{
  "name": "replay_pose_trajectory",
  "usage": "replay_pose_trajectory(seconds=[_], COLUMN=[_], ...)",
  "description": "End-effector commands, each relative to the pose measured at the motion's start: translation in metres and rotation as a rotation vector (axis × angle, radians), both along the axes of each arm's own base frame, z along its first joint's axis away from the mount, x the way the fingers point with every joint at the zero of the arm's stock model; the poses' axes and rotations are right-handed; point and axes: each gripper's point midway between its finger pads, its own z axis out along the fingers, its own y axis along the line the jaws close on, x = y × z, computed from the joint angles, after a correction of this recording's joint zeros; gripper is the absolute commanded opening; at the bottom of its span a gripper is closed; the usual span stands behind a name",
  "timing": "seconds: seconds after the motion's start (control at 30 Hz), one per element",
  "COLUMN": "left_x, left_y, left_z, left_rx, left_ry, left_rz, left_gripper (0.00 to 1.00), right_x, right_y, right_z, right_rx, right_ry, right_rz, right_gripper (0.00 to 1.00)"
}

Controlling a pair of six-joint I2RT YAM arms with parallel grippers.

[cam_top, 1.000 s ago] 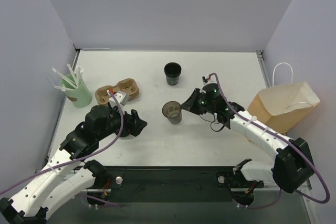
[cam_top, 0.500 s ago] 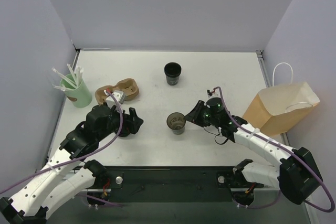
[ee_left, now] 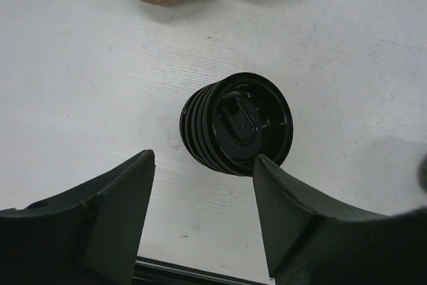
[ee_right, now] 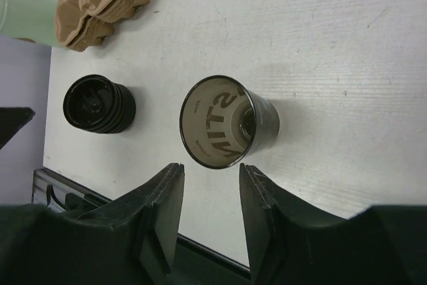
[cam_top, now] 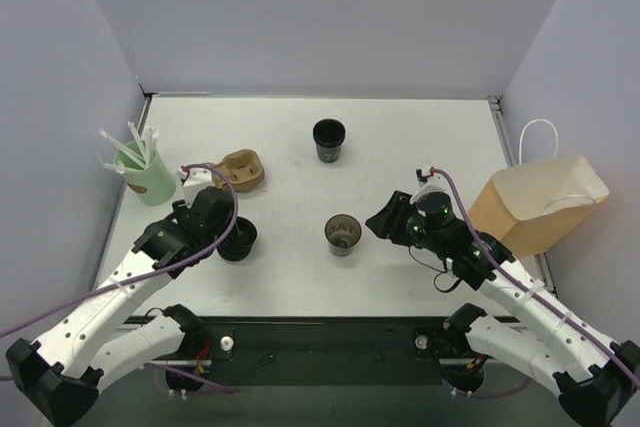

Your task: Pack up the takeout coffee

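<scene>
The takeout coffee (cam_top: 341,234) stands upright near the middle of the desk (cam_top: 430,132), its mouth open and lettering showing through its dark wall. Just to its right, the right pincer (cam_top: 380,221) points at it. Its jaws are a narrow way apart and hold nothing, the tips just short of the cup's rim.

Off to the cup's left, across a strip of bare desk, sits the squat ribbed stack of black lids (cam_top: 238,238). The left pincer (cam_top: 228,235) hangs over it with jaws wide, the stack just ahead between them, not gripped.

Behind the stack lies the brown pulp cup carrier (cam_top: 242,169). Beyond that, by the left wall, is the mint-green cup of white straws (cam_top: 140,175). A second black cup (cam_top: 328,139) stands alone farther back.

The brown paper bag (cam_top: 535,209) stands at the desk's right edge, and the right arm runs across in front of it. Walls close the back and both sides. The open room lies in the back corners and between the two cups.
</scene>
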Motion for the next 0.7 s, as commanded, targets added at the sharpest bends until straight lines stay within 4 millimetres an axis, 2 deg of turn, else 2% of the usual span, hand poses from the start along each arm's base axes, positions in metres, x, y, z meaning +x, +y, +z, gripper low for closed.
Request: replay_pose_trajectory(seconds=[0.0,0.1,0.3,0.5,0.67], left_x=[0.009,0.015,0.024,0.026,0.034], left_y=[0.012,0.006,0.002,-0.007,-0.01], left_z=[-0.006,-0.021,-0.03,-0.042,-0.042], left_rx=[0.044,0.036,0.029,0.003,0.023], left_ry=[0.04,0.089,0.106,0.128,0.131], left_rz=[0.135,0.134,0.137,0.12,0.107], left_gripper=[0.68,0.62,0.51,0.49,0.49], right_x=[-0.013,-0.013,-0.015,-0.014,-0.013], right_y=[-0.013,-0.016,-0.017,-0.017,-0.011], right_z=[0.0,0.001,-0.002,-0.001,0.001], right_rx=[-0.063,-0.078,-0.118,-0.161,-0.187], right_ry=[-0.012,-0.027,-0.035,-0.054,-0.068], right_rz=[-0.005,-0.018,-0.016,-0.017,-0.007], right_gripper=[0.39,0.38,0.37,0.36,0.36])
